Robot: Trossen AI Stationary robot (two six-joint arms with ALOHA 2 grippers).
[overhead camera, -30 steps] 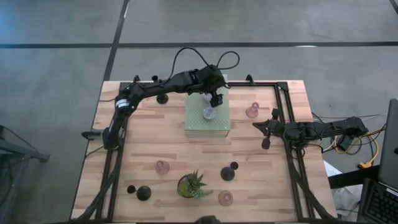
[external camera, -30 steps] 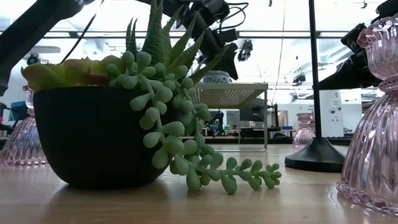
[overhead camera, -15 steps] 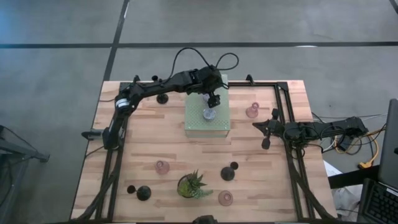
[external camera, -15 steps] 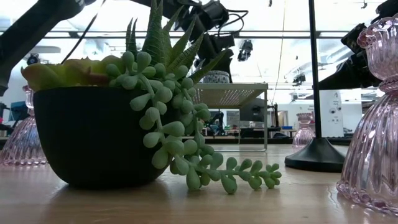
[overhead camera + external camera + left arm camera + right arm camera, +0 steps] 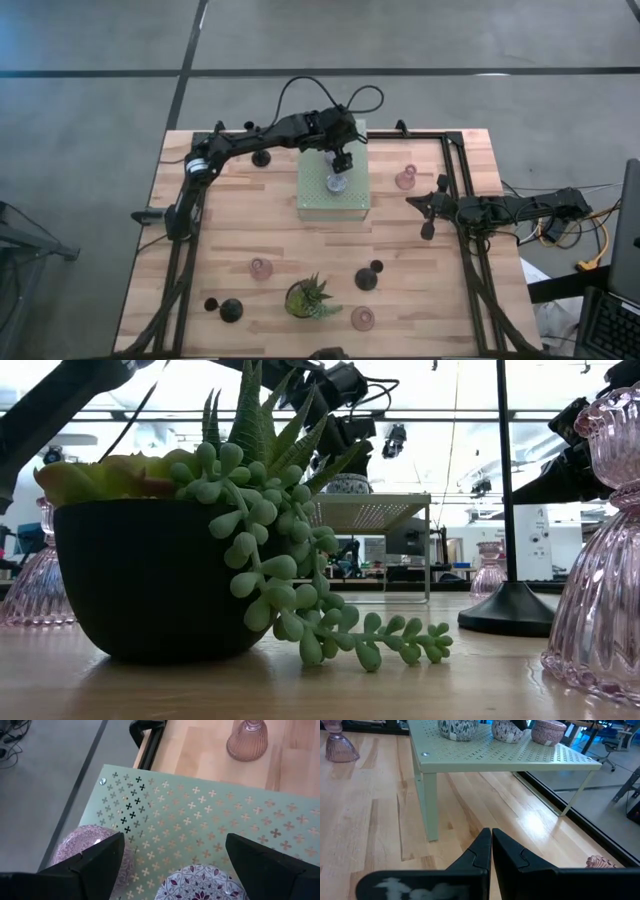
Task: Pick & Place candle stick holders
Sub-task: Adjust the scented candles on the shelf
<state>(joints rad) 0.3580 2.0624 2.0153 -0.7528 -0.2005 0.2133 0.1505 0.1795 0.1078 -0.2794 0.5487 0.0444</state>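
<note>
**Inspector:** Where do the candle stick holders stand?

**Arm:** Three lilac-grey holders (image 5: 506, 731) sit on the pale green box (image 5: 334, 187). Pink holders (image 5: 405, 179) and black holders (image 5: 368, 277) remain scattered on the table (image 5: 230, 225), so I judge about a third done.

**Inspector:** Your grippers?

**Arm:** My left gripper (image 5: 170, 855) hovers over the box, fingers apart, empty. My right gripper (image 5: 491, 851) waits closed at the table's edge.

Box (image 5: 334, 187) near the table's (image 5: 250, 220) far edge, squat holders (image 5: 337, 184) on top of it, left gripper (image 5: 343, 164) just above them, glass holder (image 5: 405, 180) right of the box, right gripper (image 5: 424, 212) near it, plant (image 5: 308, 297) at the front, stem holders (image 5: 368, 277) beside the plant.
</note>
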